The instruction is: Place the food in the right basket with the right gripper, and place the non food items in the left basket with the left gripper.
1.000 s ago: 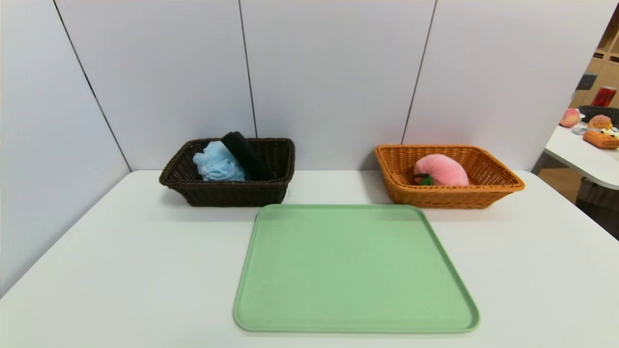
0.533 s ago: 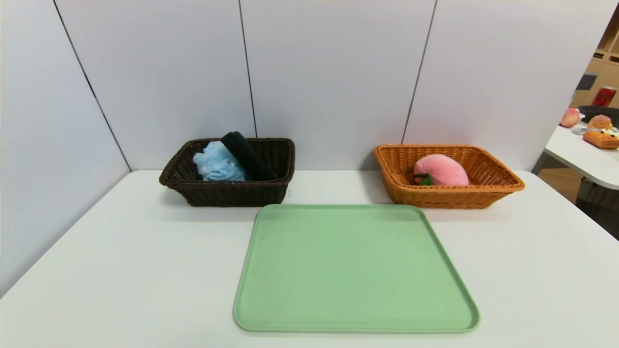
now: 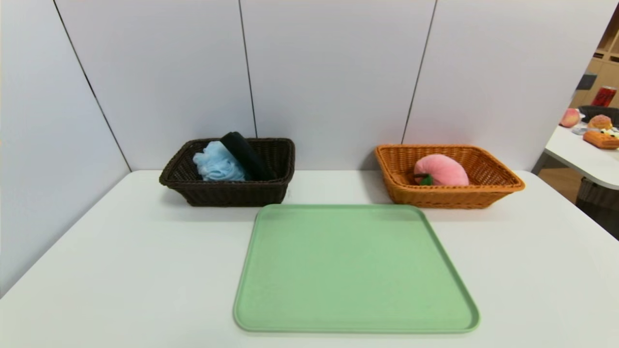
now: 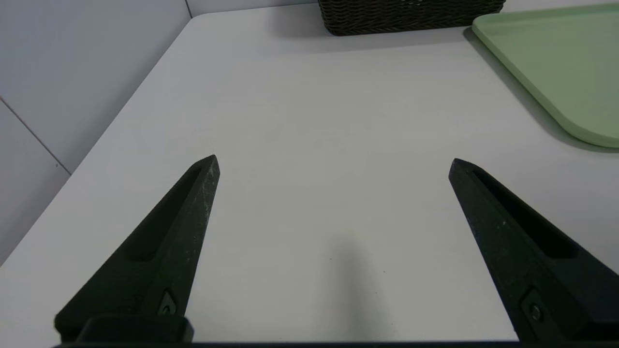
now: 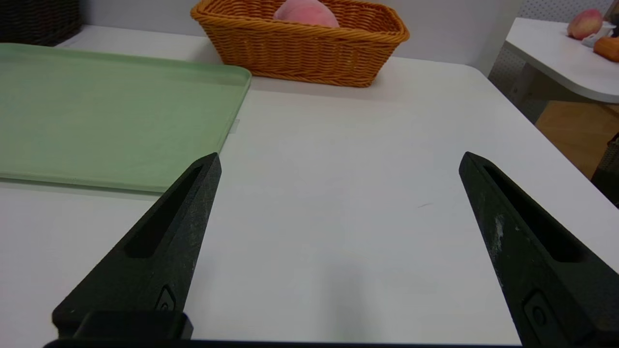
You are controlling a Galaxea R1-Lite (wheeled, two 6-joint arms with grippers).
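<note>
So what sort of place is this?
Probably a robot test station: a white table boxed in by plain panels, sorting baskets beyond a green tray, and a second table with toy-like food.

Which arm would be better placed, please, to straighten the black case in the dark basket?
Probably the left: its open, empty pincer hovers on the dark basket's side, where the case leans.

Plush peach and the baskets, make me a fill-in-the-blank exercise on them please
The pink plush peach lies in the ____ wicker basket. The mesh bath pouf is coloured ____. The bare tray is coloured ____. The left claw and right claw both stand ____, holding nothing.

Missing words: orange-tan; light blue; green; open
</note>
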